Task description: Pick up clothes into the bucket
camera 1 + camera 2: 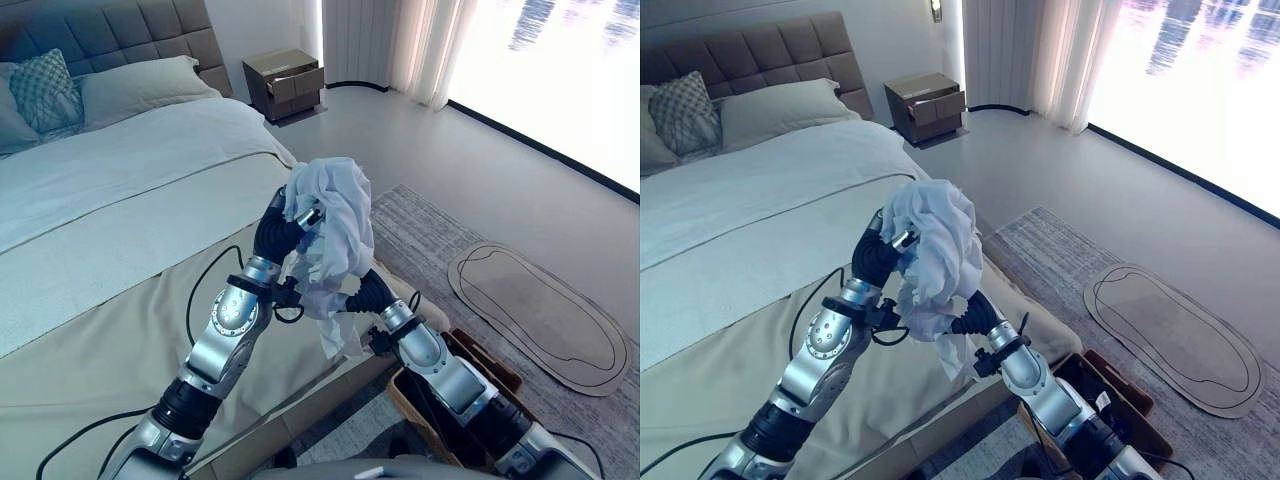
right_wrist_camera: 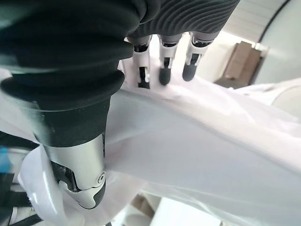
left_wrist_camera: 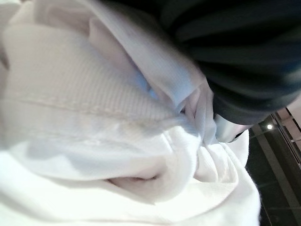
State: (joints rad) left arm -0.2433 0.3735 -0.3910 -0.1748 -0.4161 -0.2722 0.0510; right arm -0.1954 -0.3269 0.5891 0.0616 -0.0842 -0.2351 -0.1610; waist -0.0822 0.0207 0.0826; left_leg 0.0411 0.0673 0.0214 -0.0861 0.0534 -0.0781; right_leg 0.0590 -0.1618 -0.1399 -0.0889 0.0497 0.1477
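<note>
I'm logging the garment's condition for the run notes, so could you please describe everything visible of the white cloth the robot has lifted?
The white cloth is a soft, thin, crumpled garment with a stitched seam, bunched into a loose bundle with a tail hanging down. It is held in the air above the bed's beige edge, between both hands. The left hand is wrapped in its folds, while the right hand lies against it from the other side, fingers on the fabric.

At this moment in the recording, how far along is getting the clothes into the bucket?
Done: the white garment is lifted off the bed. In hand: it is bunched between the left robot hand and the right robot hand, raised above the bed's edge. Left: carrying it over and dropping it into the brown container on the floor beside the bed; nothing white shows inside it yet.
</note>
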